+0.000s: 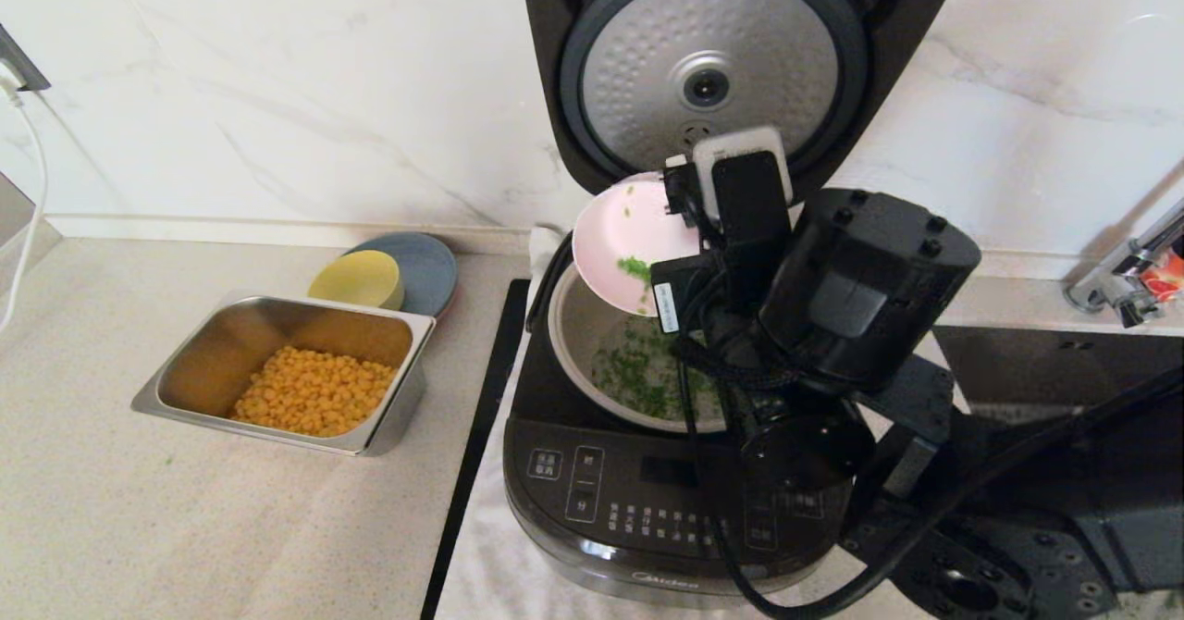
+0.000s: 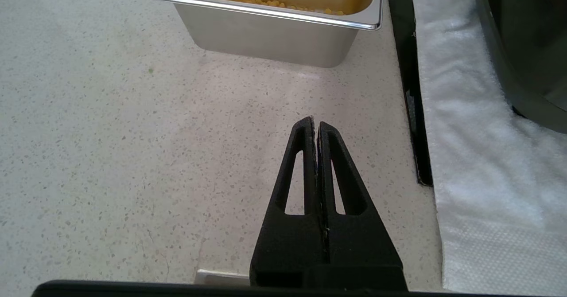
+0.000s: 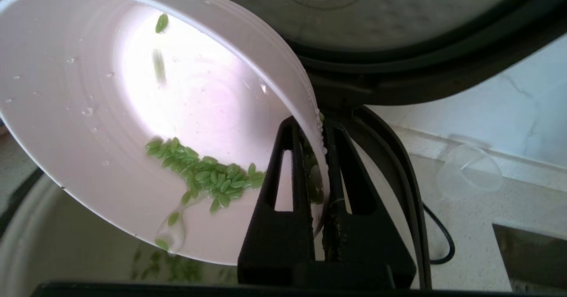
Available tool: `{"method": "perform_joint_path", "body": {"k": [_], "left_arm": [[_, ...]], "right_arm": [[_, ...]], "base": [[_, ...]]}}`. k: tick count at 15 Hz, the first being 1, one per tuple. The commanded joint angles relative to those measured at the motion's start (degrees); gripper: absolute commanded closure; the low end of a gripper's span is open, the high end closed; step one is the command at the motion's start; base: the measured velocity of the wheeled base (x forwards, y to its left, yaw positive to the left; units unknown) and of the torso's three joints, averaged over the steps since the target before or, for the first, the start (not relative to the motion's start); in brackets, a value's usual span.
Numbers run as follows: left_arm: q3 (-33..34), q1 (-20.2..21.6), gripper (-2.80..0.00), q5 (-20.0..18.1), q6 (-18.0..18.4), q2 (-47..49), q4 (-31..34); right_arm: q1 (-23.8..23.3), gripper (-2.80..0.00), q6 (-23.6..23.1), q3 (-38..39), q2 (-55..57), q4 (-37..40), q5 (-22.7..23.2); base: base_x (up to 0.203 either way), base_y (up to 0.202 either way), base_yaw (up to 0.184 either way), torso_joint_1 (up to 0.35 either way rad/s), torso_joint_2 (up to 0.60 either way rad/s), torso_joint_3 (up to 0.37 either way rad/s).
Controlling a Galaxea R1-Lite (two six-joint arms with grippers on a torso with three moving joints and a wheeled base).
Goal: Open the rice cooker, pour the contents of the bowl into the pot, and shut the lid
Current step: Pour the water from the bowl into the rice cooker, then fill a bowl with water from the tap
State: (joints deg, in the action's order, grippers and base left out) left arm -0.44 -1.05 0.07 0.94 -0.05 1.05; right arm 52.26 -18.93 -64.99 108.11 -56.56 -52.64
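Observation:
The black rice cooker (image 1: 610, 500) stands open, its lid (image 1: 712, 74) upright against the wall with the dimpled silver disc facing me. My right gripper (image 3: 315, 128) is shut on the rim of the pale-pink bowl (image 3: 133, 111), one finger inside and one outside. The bowl (image 1: 615, 236) is tipped steeply over the grey pot (image 1: 578, 333). Wet green grains (image 3: 208, 177) cling near the bowl's low edge, and more lie in the pot. My left gripper (image 2: 315, 124) hangs shut and empty over the speckled counter, left of the cooker.
A steel tray (image 1: 213, 342) of yellow corn sits left of the cooker, with a yellow bowl (image 1: 356, 279) on a blue plate (image 1: 430, 268) behind it. A white cloth (image 2: 478, 155) lies under the cooker. A clear cup (image 3: 469, 170) and a faucet (image 1: 1124, 278) are at the right.

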Motion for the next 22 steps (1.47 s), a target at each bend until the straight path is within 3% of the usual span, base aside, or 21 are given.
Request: {"method": "perform_joint_path", "body": {"k": [1,3,5,8,10,14,16,18,22], "left_arm": [[0.0,-0.01,0.0,0.01,0.03,-0.13,0.01],[0.06,-0.01,0.0,0.01,0.03,-0.13,0.01],[0.0,-0.01,0.0,0.01,0.03,-0.13,0.01],[0.0,-0.01,0.0,0.01,0.03,-0.13,0.01],[0.06,-0.01,0.0,0.01,0.03,-0.13,0.01],[0.09,-0.01,0.0,0.01,0.03,-0.13,0.01],[0.0,-0.01,0.0,0.01,0.03,-0.13,0.01],[0.08,-0.01,0.0,0.01,0.03,-0.13,0.01],[0.06,-0.01,0.0,0.01,0.03,-0.13,0.01]], "right_arm": [[-0.75,0.0,5.88,-5.16,-2.68,16.67,0.12],[-1.95,0.0,16.65,-12.19,-4.21,36.32,2.19],[-3.68,0.0,28.33,-21.16,-5.39,58.75,7.77],[-8.27,0.0,43.91,-37.91,-5.17,89.21,21.66],[-12.93,0.0,49.83,-44.17,-4.77,103.5,31.49],[-16.92,0.0,51.07,-44.89,-7.81,116.12,40.71],[-21.67,0.0,51.09,-43.99,-11.27,119.34,46.13],[-28.08,0.0,50.94,-40.98,-14.5,120.92,48.95],[-46.63,0.0,49.3,-29.55,-20.03,120.02,55.28]], "base": [[0.0,0.0,0.0,0.0,0.0,0.0],[0.0,0.0,0.0,0.0,0.0,0.0],[0.0,0.0,0.0,0.0,0.0,0.0],[0.0,0.0,0.0,0.0,0.0,0.0],[0.0,0.0,0.0,0.0,0.0,0.0],[0.0,0.0,0.0,0.0,0.0,0.0],[0.0,0.0,0.0,0.0,0.0,0.0],[0.0,0.0,0.0,0.0,0.0,0.0],[0.0,0.0,0.0,0.0,0.0,0.0]]}}
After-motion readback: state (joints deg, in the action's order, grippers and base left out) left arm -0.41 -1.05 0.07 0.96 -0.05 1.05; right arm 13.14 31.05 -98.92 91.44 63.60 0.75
